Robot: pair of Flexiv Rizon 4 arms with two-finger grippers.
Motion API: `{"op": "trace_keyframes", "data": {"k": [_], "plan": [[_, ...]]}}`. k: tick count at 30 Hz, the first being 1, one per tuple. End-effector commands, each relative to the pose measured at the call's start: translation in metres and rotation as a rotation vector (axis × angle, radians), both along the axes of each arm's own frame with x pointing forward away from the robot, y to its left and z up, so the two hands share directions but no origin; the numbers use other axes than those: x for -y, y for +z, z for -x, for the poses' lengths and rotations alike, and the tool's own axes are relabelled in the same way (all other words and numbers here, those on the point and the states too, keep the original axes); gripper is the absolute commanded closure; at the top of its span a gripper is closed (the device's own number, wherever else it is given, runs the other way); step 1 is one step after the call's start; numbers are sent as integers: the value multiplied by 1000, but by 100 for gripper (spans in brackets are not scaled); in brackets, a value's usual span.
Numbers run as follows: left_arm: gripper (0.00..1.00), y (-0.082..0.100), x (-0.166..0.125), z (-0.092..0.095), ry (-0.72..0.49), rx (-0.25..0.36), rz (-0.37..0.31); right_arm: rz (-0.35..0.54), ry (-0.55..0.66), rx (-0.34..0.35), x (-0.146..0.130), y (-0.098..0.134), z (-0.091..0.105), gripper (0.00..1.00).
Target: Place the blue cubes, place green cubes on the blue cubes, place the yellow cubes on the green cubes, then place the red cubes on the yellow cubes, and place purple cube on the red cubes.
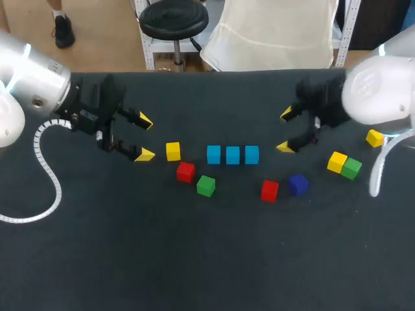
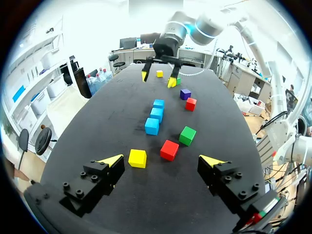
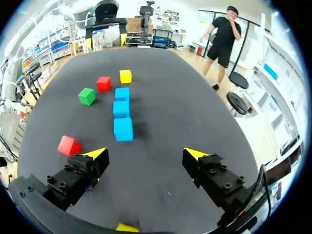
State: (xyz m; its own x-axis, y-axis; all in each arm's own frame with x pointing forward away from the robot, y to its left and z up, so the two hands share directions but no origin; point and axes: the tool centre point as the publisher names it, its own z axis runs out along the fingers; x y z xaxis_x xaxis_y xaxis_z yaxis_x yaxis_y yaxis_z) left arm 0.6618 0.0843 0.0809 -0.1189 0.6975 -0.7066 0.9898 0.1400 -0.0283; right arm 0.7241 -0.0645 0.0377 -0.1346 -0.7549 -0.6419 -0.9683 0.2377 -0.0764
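Note:
Three light blue cubes [image 1: 233,155] lie in a row at the table's middle, and in the right wrist view the nearest blue cube [image 3: 123,128] is just ahead of my right gripper. My right gripper [image 1: 285,131] [image 3: 146,153] is open and empty to the right of the row. My left gripper [image 1: 145,137] [image 2: 162,161] is open and empty to its left. A yellow cube [image 1: 172,151] [image 2: 137,158] sits right in front of it. Beside that cube lie a red cube [image 1: 185,172] [image 2: 169,149] and a green cube [image 1: 206,186] [image 2: 187,135].
A second red cube [image 1: 270,190] and the purple cube [image 1: 298,184] lie right of centre. A yellow cube [image 1: 336,161] touches a green cube [image 1: 351,168] at the far right, with another yellow cube [image 1: 374,138] behind them.

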Motion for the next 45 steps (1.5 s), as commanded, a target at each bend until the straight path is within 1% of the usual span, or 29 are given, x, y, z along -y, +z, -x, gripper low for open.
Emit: {"op": "trace_keyframes", "data": {"k": [1,6,12,17,20,22,26,30,33,43,45], "plan": [[0,-1,-1,0,-1,3,2,11,-57,26,42,32,21,0],[0,-1,-1,0,-1,3,2,27,-186,62,85,52,33,0],[0,-1,-1,0,-1,3,2,25,-356,75,125,62,54,0],[0,-1,-1,0,-1,3,2,43,-463,57,144,60,76,0],[0,-1,-1,0,-1,3,2,39,-519,18,150,56,85,0],[0,-1,-1,0,-1,3,2,55,-545,8,152,53,90,0],[0,-1,-1,0,-1,3,2,60,-563,-18,153,47,100,0],[0,-1,-1,0,-1,3,2,73,-555,-37,152,38,105,0],[0,-1,-1,0,-1,3,2,102,-543,-47,150,29,106,0],[0,-1,-1,0,-1,3,2,60,-496,-89,146,-1,102,0],[0,-1,-1,0,-1,3,2,77,-485,-85,145,-7,102,0]]}}
